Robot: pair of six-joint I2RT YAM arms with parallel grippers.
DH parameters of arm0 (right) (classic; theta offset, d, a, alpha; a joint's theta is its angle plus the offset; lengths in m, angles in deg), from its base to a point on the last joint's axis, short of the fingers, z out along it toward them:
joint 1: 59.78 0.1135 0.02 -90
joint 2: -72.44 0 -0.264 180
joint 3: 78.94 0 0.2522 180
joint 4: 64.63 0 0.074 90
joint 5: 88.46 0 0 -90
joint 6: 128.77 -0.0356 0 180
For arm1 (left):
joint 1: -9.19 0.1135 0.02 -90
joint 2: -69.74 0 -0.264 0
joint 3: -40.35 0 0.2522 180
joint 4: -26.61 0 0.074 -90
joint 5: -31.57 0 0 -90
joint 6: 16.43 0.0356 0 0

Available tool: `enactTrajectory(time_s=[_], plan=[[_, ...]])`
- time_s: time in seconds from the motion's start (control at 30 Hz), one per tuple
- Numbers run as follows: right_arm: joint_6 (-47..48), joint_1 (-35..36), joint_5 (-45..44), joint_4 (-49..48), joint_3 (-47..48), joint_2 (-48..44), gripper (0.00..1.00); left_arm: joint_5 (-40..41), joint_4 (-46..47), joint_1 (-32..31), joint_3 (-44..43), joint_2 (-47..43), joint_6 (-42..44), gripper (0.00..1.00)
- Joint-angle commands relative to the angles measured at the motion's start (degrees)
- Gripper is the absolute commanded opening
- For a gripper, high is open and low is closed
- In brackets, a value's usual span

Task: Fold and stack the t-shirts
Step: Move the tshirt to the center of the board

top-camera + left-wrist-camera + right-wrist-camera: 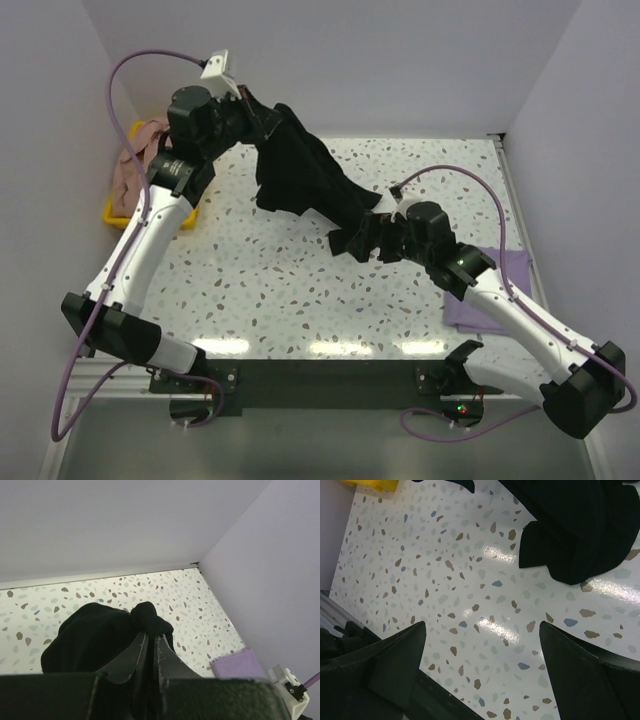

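Note:
The black t-shirt (300, 170) hangs bunched from my left gripper (262, 118), which is raised at the back left and shut on a fold of it. In the left wrist view the cloth (90, 635) bulges past the pinched gripper (152, 636). The shirt's lower end trails onto the table towards my right gripper (358, 240). That gripper (482, 625) stands wide open well above the speckled table, with nothing between its fingers and the black cloth (580, 525) just beyond its tips. A lavender t-shirt (495, 285) lies flat at the right, partly under the right arm. A pink t-shirt (140, 160) lies in the bin.
The yellow bin (118, 212) stands at the left edge, behind the left arm. White walls close the table at the back and on both sides. The lavender cloth (240, 662) shows near the right wall.

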Motion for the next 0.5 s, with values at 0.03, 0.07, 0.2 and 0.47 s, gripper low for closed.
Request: enactTrajectory(time_s=[0.03,0.07,0.2,0.47], plan=[[-0.9,-0.1,1.7,-3.8,0.2,0.9,0.98,3.3,-0.4,1.0,-8.7,-5.5,4.9,0.0],[-1.0,0.0,1.8,-3.7,0.5,1.0,0.98,3.6,-1.2,2.3,-10.0,-6.1,5.4,0.01],[-0.7,0.0,1.3,-3.4,1.2,0.8,0.98,3.1,-1.8,8.1,-17.8,-6.0,6.4,0.02],[-0.3,-0.1,-2.6,-0.2,1.8,0.0,0.99,-13.5,2.5,9.1,-28.2,7.2,1.9,0.03]])
